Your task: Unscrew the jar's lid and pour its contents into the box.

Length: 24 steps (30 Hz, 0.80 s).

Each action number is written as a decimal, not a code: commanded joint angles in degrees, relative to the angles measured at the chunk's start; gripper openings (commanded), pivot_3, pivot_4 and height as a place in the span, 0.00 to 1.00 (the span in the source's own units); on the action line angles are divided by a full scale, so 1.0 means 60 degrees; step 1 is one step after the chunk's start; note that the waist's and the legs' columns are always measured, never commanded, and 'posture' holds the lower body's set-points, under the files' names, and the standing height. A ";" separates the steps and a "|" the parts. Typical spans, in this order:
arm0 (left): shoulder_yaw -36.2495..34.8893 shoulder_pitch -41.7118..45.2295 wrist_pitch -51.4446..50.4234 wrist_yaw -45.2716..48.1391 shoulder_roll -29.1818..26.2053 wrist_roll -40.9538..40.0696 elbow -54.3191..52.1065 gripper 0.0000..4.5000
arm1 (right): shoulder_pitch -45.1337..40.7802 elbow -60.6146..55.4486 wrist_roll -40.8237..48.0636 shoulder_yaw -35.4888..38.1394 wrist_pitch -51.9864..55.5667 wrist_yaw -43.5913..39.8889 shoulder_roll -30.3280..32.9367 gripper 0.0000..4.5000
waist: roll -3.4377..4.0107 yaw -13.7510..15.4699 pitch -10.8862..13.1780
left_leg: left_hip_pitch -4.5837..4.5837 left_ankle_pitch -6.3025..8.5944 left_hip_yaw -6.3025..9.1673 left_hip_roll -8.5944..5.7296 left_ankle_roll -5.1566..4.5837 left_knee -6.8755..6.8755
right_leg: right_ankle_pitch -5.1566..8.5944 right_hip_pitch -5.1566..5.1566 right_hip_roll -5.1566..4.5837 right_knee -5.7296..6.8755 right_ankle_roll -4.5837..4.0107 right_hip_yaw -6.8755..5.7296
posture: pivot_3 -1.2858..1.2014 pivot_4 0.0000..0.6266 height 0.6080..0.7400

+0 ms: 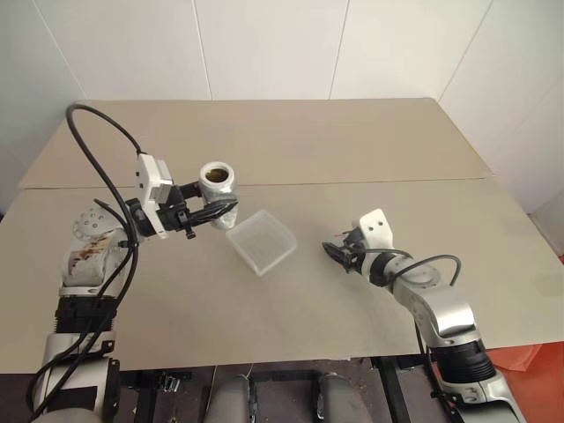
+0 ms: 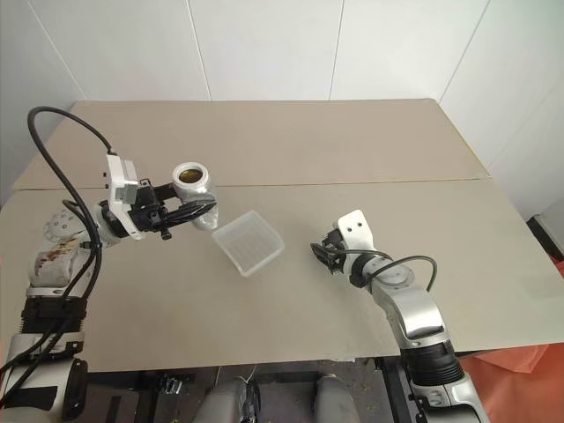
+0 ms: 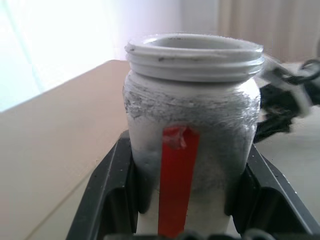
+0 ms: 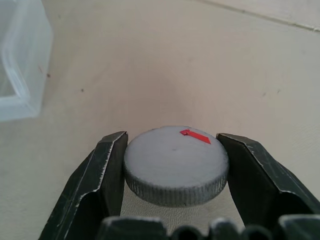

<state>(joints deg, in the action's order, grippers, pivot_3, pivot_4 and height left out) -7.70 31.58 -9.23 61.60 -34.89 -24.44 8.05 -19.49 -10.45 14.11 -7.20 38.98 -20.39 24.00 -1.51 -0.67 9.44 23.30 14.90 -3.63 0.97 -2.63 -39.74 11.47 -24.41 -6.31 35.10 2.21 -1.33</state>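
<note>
Above the table (image 1: 370, 150) we see our left gripper (image 1: 214, 211) clamping the open, frosted jar (image 1: 218, 183) beside the ribbed clear box (image 1: 261, 241); our right gripper (image 4: 172, 157) brackets the knurled grey lid (image 4: 176, 165), left finger touching.

Wide bare counter (image 1: 352, 141) along the far edge and toward both far corners, open for passing. Near the middle, only the box (image 1: 261, 241) lying low on the surface. Just beside its left side, the open jar (image 1: 218, 187) held up off the counter in the left gripper (image 1: 218, 211). Toward the right edge, the right gripper (image 4: 172, 165) low with the lid (image 4: 175, 165) between its jaws; bare gap between it and the box.
</note>
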 commanded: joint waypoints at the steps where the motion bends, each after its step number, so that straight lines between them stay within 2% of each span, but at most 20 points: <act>1: -0.0032 0.0361 0.0689 -0.1142 0.0071 0.0849 -0.0133 0.43 | -0.0040 -0.0651 0.0046 0.0110 0.0163 -0.0600 0.0473 0.96 | 0.0000 0.0047 0.0000 | 0.0001 0.0000 0.0002 -0.0002 0.0000 -0.0001 | 0.0000 0.0003 -0.0001 -0.0003 0.0000 -0.0003 | 0.52 0.24 1.00; 2: 0.0104 0.0432 0.1296 -0.1506 0.0073 0.1427 0.0028 0.43 | -0.0080 -0.0966 0.0246 0.0202 0.0422 -0.0948 0.0794 1.00 | 0.0000 0.0056 0.0000 | 0.0002 0.0000 0.0002 -0.0002 -0.0001 -0.0001 | -0.0001 0.0003 -0.0002 -0.0003 0.0000 -0.0005 | 0.52 0.24 1.00; 5: 0.0578 0.0720 0.3301 -0.3140 0.0089 0.3497 0.0700 0.43 | -0.0195 -0.2026 0.1157 0.0712 0.1139 -0.2025 0.1697 1.00 | 0.0000 0.0137 0.0000 | 0.0003 0.0001 0.0003 -0.0005 -0.0002 -0.0001 | -0.0001 0.0004 -0.0005 -0.0014 0.0001 -0.0010 | 0.52 0.24 1.00; 8: 0.1879 0.1348 0.7138 -0.6453 -0.0757 0.7640 0.2339 0.43 | -0.0630 -0.2898 0.2637 0.1415 0.1982 -0.3163 0.2450 1.00 | -0.0001 0.0199 0.0001 | -0.0004 0.0001 0.0003 -0.0005 -0.0002 0.0001 | -0.0003 0.0010 -0.0004 -0.0019 -0.0001 -0.0013 | 0.52 0.24 1.00; 12: 0.3561 0.2647 0.9423 -1.0890 -0.1596 1.1829 0.3617 0.43 | -0.1708 -0.3251 0.4050 0.1817 0.2854 -0.4078 0.3105 1.00 | -0.0002 0.0229 0.0001 | -0.0006 0.0002 0.0000 -0.0002 -0.0001 0.0008 | -0.0009 0.0010 -0.0006 -0.0019 -0.0002 -0.0016 | 0.52 0.24 1.00; 14: 0.4730 0.3313 0.9569 -1.3402 -0.1979 1.4097 0.3995 0.43 | -0.2240 -0.3180 0.4261 0.1693 0.3022 -0.4255 0.3280 1.00 | -0.0001 0.0232 0.0001 | 0.0005 0.0004 0.0001 -0.0003 -0.0003 0.0008 | -0.0012 0.0008 -0.0016 -0.0017 0.0004 -0.0031 | 0.52 0.24 1.00; 15: 0.5163 0.3561 0.9525 -1.4325 -0.2075 1.4811 0.4213 0.43 | -0.2386 -0.3149 0.4324 0.1654 0.3058 -0.4279 0.3313 1.00 | -0.0001 0.0240 0.0001 | 0.0010 0.0005 -0.0001 -0.0006 -0.0006 0.0006 | -0.0014 0.0008 -0.0018 -0.0013 0.0007 -0.0034 | 0.52 0.24 1.00; 18: 0.6973 0.4553 0.8596 -1.7074 -0.2170 1.7420 0.4717 0.43 | -0.3010 -0.3133 0.4417 0.1343 0.3038 -0.4592 0.3441 1.00 | -0.0002 0.0245 0.0001 | 0.0031 0.0009 -0.0014 -0.0010 -0.0013 0.0004 | -0.0021 0.0005 -0.0021 -0.0001 0.0021 -0.0046 | 0.52 0.24 1.00; 21: 0.8111 0.5221 0.7628 -1.8827 -0.1863 1.8790 0.5138 0.43 | -0.3403 -0.3086 0.4541 0.1137 0.3066 -0.4832 0.3463 1.00 | -0.0002 0.0256 0.0001 | 0.0081 0.0009 -0.0040 -0.0013 -0.0012 -0.0010 | -0.0025 -0.0023 -0.0022 -0.0001 0.0030 -0.0071 | 0.52 0.24 1.00; 24: 0.9028 0.5690 0.7156 -1.9652 -0.1657 1.9573 0.5699 0.43 | -0.3573 -0.3001 0.4434 0.0900 0.2975 -0.4916 0.3403 1.00 | -0.0002 0.0252 0.0001 | 0.0107 0.0008 -0.0037 -0.0012 -0.0012 -0.0016 | -0.0025 -0.0036 -0.0026 -0.0001 0.0032 -0.0092 | 0.52 0.24 1.00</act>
<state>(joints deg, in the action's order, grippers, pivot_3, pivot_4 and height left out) 45.30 63.71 35.64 -52.79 -44.56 91.14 41.30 -39.89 -27.93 40.24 -1.98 57.37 -49.52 44.16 -1.52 0.84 9.45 23.99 14.95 -3.85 0.90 -2.70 -39.86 11.33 -24.65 -6.47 35.10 2.40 -1.91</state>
